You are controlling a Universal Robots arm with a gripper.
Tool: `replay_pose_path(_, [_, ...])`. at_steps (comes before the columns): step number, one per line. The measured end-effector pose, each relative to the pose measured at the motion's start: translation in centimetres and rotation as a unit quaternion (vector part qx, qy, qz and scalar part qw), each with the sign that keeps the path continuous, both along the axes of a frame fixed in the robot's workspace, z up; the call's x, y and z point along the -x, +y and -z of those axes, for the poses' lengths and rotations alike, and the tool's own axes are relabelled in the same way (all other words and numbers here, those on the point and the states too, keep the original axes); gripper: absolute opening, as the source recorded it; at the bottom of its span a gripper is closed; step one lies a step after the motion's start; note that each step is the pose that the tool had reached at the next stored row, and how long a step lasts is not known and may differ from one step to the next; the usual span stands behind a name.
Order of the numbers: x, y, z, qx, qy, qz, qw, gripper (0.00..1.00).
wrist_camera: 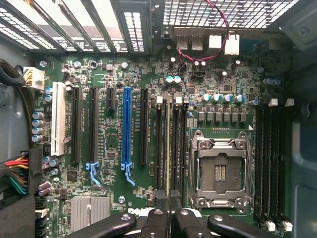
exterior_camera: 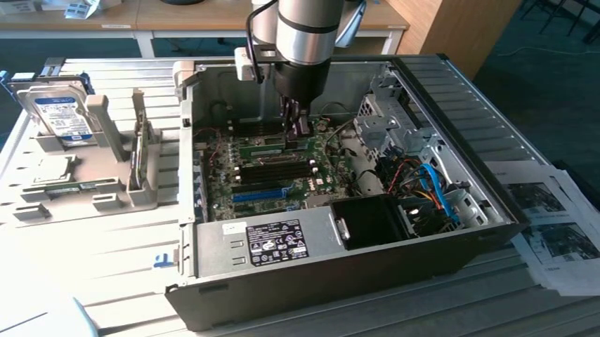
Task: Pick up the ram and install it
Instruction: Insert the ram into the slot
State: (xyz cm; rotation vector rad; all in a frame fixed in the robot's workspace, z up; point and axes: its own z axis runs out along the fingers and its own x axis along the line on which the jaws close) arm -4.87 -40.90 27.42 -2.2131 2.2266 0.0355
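Gripper [wrist_camera: 168,201]: linkage bars loom closest to the wrist camera, and the two dark pads are pinched on the ram, one on each face
Ram [wrist_camera: 168,148]: seen edge-on as a thin pale-green line, running along the bank of black memory slots [wrist_camera: 177,148] between the blue expansion slot [wrist_camera: 127,129] and the processor socket [wrist_camera: 218,171]
Why held that way: gripping the flat faces keeps the stick upright with its contact edge down, as I judge it, lined up with a slot
Seated or not: cannot tell from here
Arm: reaching straight down into the open computer case [exterior_camera: 459,91], gripper [exterior_camera: 300,137] low over the motherboard, green ram [exterior_camera: 263,148] beside it
Socket: lid frame closed, no processor in it
Parts holder [exterior_camera: 103,189]: grey, outside the case on the exterior view's left, propping the hard drive [exterior_camera: 64,116] upright for easy grabbing
Writing: blue-and-white drive label, white sticker on the power supply [exterior_camera: 277,242] and board lettering are all too small to read
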Motion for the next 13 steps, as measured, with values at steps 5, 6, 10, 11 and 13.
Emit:
replay_pose_path(5, [0.0,-0.09,0.03,-0.0002,-0.0001,0.0,1.0,0.12])
replay_pose_path(6, [0.0,-0.16,0.03,0.0,0.0,0.0,1.0,0.12])
replay_pose_path(10, [-0.01,-0.23,0.11,-0.0001,-0.0001,0.0,1.0,0.12])
replay_pose_path(11, [-0.01,-0.24,0.19,-0.0001,0.0,0.0,1.0,0.12])
replay_pose_path(13, [-0.01,-0.24,0.43,-0.0001,0.0,0.0,1.0,0.12])
